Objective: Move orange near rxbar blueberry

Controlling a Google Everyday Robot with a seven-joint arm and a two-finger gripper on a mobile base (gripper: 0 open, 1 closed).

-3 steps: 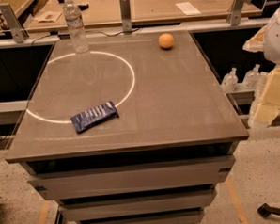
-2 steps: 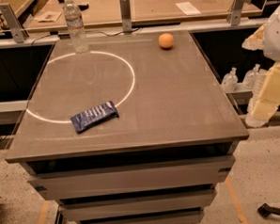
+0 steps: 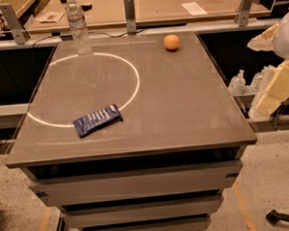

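Note:
The orange (image 3: 171, 42) sits on the grey table top (image 3: 183, 105) near its far edge, right of centre. The rxbar blueberry (image 3: 97, 120), a dark blue wrapped bar, lies flat near the front left, on the edge of a bright ring of light. My gripper (image 3: 272, 93) shows as cream-coloured parts at the right edge of the camera view. It is off the table's right side, well away from both the orange and the bar, and holds nothing that I can see.
A clear plastic water bottle (image 3: 78, 27) stands at the table's far left corner. A wooden bench with papers (image 3: 153, 5) and metal posts (image 3: 129, 11) runs behind the table. Small bottles (image 3: 237, 82) stand low at the right. Drawers (image 3: 138, 186) sit under the table top.
The arm at the right edge has shifted slightly. The orange, the bar and the bottle have not moved.

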